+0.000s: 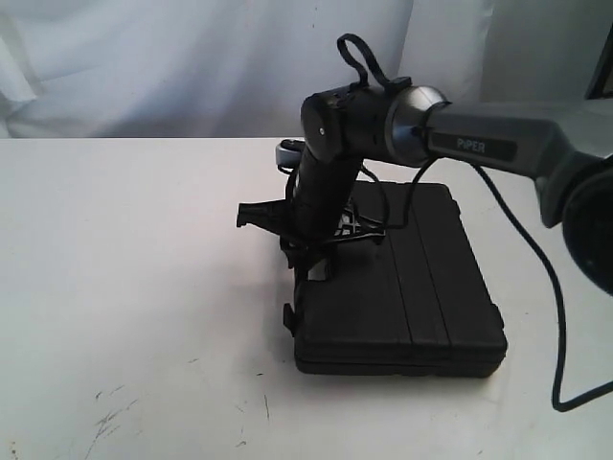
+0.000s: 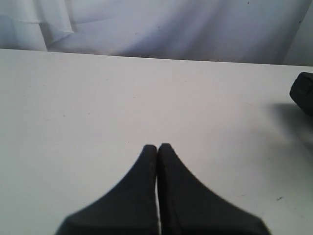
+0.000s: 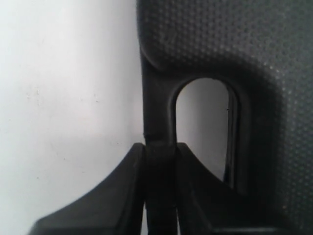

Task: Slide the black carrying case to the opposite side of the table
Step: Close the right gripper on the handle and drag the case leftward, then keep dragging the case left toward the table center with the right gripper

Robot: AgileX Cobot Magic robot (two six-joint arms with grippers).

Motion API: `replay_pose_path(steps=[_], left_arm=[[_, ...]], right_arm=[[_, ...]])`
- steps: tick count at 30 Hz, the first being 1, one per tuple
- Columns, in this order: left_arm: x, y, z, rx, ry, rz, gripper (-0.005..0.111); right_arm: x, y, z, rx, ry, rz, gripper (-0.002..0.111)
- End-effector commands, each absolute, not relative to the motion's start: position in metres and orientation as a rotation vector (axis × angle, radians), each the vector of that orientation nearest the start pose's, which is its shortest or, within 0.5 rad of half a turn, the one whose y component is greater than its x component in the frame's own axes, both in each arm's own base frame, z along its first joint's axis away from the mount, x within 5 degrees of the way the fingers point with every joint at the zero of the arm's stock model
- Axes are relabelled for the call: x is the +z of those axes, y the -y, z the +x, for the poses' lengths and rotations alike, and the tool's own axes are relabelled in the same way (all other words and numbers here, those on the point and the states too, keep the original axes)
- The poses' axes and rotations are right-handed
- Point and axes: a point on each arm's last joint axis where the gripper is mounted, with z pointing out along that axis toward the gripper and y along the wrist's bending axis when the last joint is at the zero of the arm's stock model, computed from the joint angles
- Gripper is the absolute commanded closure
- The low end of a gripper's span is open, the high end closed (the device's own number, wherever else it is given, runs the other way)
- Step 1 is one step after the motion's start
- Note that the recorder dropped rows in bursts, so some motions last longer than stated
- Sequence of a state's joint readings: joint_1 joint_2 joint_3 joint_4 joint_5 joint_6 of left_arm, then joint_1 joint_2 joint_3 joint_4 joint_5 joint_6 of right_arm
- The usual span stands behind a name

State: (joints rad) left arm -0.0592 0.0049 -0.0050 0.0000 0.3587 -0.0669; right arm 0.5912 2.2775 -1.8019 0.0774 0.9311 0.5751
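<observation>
Exterior view: the right gripper [image 1: 308, 264] points down at one edge of the black carrying case [image 1: 412, 287]. The case lies flat on the white table [image 1: 124, 287], its body reaching from the gripper back toward the arm's base. A black cable [image 1: 546, 287] hangs from the arm. This view hides how the jaws stand and does not show the left arm.

Right wrist view: the fingers [image 3: 122, 191] are clamped on the bar of the case's handle [image 3: 159, 112], with the handle opening just beyond them and pebbled case surface around it.

Left wrist view: the left gripper [image 2: 157, 147] has its fingers pressed together on nothing, above bare tabletop. A dark shape [image 2: 303, 93] at the frame's edge is too cropped to identify. White cloth backdrop [image 2: 171, 29] hangs beyond.
</observation>
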Motion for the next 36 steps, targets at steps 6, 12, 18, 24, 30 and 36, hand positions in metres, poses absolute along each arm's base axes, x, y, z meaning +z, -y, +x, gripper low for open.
replay_pose_path(steps=[6,12,18,24,30,36], left_arm=[[0.182,0.003,0.053,-0.090,-1.829,-0.013,0.107],[0.182,0.003,0.053,-0.090,-1.829,-0.013,0.107],[0.182,0.003,0.053,-0.090,-1.829,-0.013,0.107],[0.182,0.003,0.053,-0.090,-1.829,-0.013,0.107],[0.182,0.003,0.053,-0.090,-1.829,-0.013,0.107],[0.182,0.003,0.053,-0.090,-1.829,-0.013,0.107]], right_arm=[[0.167,-0.313,0.394,0.423,-2.862,0.002,0.108],[0.157,-0.323,0.397,0.439,-2.879,0.025,0.108],[0.160,-0.332,0.400,0.530,-2.811,0.093,0.108],[0.161,-0.338,0.402,0.642,-2.771,0.144,0.108],[0.163,-0.343,0.401,0.682,-2.739,0.155,0.108],[0.161,-0.349,0.401,0.699,-2.714,0.143,0.108]])
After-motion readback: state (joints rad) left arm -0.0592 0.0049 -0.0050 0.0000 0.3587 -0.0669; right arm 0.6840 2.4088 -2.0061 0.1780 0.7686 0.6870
